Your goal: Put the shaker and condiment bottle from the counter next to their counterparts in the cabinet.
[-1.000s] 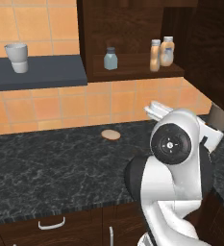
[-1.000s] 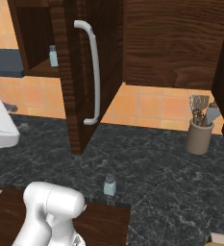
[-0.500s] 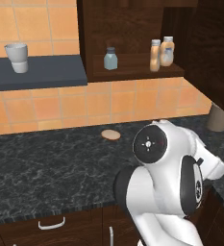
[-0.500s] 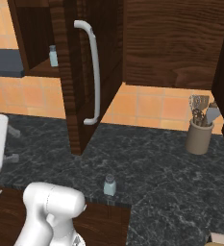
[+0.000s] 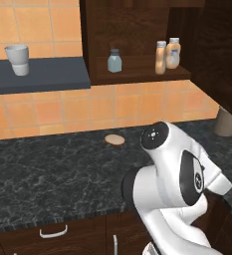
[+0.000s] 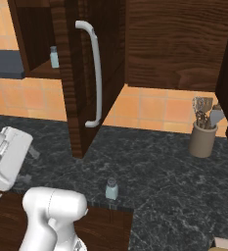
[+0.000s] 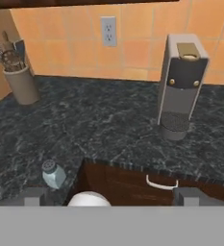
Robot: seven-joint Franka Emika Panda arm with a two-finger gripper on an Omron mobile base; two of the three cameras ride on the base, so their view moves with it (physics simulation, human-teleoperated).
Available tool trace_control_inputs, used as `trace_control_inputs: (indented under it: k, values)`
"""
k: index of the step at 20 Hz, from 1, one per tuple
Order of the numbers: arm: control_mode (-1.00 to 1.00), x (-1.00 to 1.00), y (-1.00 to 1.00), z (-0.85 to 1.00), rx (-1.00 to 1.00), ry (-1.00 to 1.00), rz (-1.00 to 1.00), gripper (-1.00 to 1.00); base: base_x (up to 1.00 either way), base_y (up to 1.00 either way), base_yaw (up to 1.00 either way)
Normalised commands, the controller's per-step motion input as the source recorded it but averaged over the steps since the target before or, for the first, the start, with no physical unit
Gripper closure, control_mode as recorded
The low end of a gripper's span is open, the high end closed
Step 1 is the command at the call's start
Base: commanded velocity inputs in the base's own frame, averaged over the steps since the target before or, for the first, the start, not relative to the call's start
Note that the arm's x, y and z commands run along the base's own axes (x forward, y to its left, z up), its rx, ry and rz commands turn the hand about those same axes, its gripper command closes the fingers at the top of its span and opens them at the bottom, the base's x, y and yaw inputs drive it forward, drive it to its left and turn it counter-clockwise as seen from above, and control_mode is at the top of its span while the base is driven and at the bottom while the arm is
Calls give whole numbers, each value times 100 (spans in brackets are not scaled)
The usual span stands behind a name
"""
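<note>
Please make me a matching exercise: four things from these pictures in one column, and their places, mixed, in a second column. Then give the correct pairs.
Things:
1. cup
2. shaker
3. utensil holder
4. tan disc

Places:
A. near the front edge of the counter
B. on the grey-blue wall shelf
C. flat on the counter by the tiled wall
D. at the back of the counter, right of the open cabinet door

Pairs: 1-B, 2-A, 3-D, 4-C
</note>
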Motion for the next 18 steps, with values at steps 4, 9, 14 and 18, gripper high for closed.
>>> trace_control_inputs:
  k: [4, 9, 14, 18]
  values:
    - [-100, 4, -58, -53, 7, 1, -4, -100, 0, 0, 0]
    - [-100, 15, -3, -43, -7, 6, 0, -100, 0, 0, 0]
    - [-100, 36, -8, -51, -2, 0, -1, -100, 0, 0, 0]
    - [-100, 31, -28, -79, -1, 0, -2, -100, 0, 0, 0]
